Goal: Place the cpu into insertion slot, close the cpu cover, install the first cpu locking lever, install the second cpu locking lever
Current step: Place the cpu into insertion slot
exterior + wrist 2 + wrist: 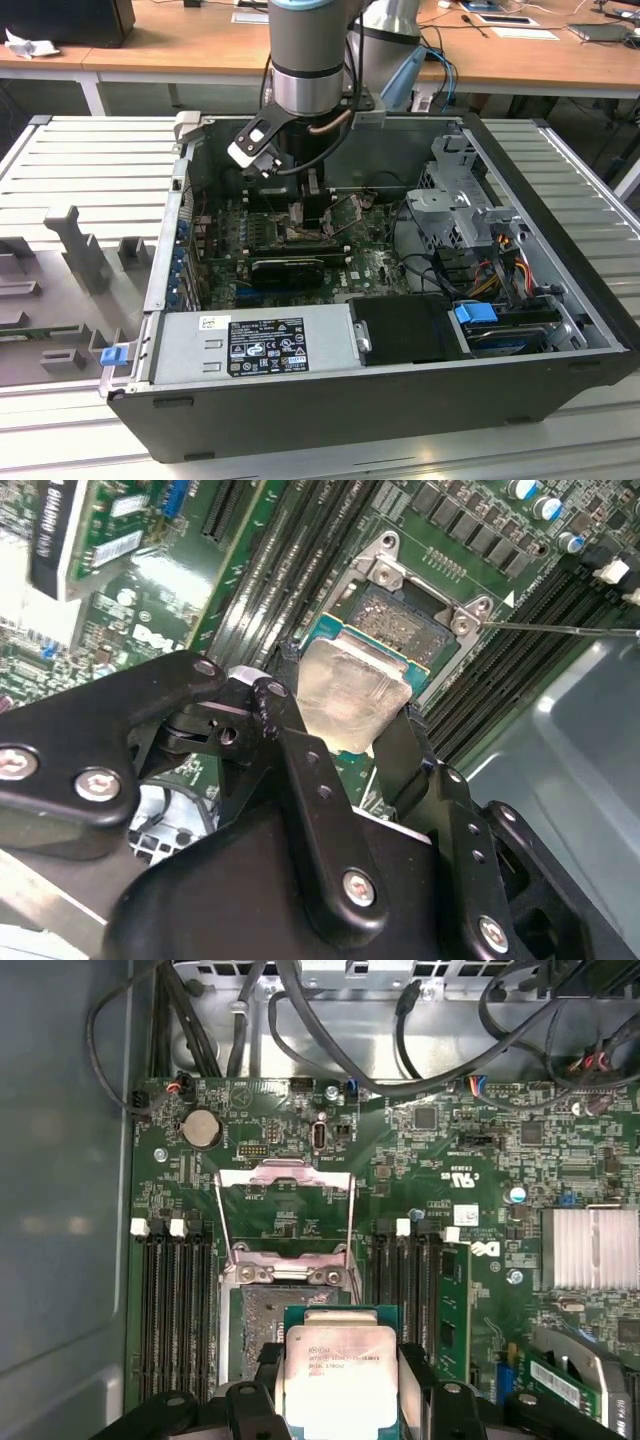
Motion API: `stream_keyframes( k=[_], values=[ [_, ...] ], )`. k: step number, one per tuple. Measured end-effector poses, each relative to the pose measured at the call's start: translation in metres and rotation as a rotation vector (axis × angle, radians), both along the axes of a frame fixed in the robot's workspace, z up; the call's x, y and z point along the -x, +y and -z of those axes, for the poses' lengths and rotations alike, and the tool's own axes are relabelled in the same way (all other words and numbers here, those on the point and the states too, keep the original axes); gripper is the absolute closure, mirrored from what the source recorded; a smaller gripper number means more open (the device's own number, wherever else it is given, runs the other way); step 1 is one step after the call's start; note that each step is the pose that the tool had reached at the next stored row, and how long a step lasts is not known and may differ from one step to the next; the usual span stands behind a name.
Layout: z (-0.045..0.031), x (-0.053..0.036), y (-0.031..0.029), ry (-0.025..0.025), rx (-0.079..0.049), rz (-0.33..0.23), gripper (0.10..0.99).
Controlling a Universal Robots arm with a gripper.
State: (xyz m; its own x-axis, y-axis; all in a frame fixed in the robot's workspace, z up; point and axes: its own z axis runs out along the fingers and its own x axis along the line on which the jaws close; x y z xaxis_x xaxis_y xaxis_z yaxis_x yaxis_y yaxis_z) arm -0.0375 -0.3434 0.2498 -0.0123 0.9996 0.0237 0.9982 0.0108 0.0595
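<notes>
I'm looking at the arm (305,60) reaching down into the open computer case (400,400), which lies on its side on the ribbed grey tabletop (90,160). In the second wrist view the gripper (338,720) has its jaws clamped on two opposite edges of the cpu (350,685), silver top facing up, its green edge showing beyond the metal lid. The chip hangs over the near side of the insertion slot (395,615); I cannot tell whether it touches the socket frame. In the first wrist view the cpu (335,1370) overlaps the near edge of the insertion slot (262,1335), and the dull pin field shows bare beyond it. The cpu cover (280,1172) is swung open, standing steeply raised above the motherboard (480,1160) on the far side of the socket, with the black memory slots (175,1300) running along both sides. In the exterior view a grey power supply (250,345) sits along the case's near wall.
</notes>
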Motion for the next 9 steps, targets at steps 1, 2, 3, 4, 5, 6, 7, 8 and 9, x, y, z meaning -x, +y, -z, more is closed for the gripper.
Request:
stream_keyframes(
  k=[1,2,3,4,5,6,7,8,9],
  values=[
    [0.0019,0.0000,0.0027,0.0000,0.000,0.000,0.549],
    [0.0029,0.0000,0.0047,0.0000,0.000,0.000,0.549],
    [0.0042,0.0000,0.0071,-0.0001,0.000,0.000,0.549],
    [0.0054,0.0000,0.0085,0.0000,0.000,0.000,0.549],
    [0.0076,0.0000,0.0106,-0.0001,0.000,0.000,0.549],
    [0.0091,0.0000,0.0114,-0.0003,0.000,0.000,0.549],
    [0.0109,0.0000,0.0119,-0.0001,0.000,0.000,0.549],
    [0.0127,-0.0001,0.0121,0.0000,0.000,0.000,0.549],
    [0.0143,-0.0001,0.0122,0.0000,0.000,0.000,0.549]
  ],
)
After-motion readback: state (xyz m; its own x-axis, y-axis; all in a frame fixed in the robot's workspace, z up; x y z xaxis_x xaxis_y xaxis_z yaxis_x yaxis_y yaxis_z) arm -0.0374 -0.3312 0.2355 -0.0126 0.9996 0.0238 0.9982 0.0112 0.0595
